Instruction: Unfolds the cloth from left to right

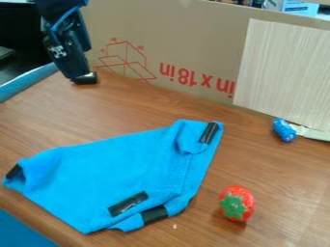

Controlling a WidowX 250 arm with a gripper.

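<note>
Cloth point(116, 169): lying rumpled on the worktop point(129, 103), 7 o'clock of centre; light, limp, likely grippy, hard to break.
Hold: I'd pinch just the upper layer by the black patch point(128, 203) at its 6 o'clock edge, then draw it towards 3 o'clock.
Hand point(84, 78): at 10 o'clock, away from the cloth; whether apart or together, I can't tell.

Black arm point(78, 36), curved blue cable point(66, 17), white marking point(58, 51); black hand point(84, 78).
</note>
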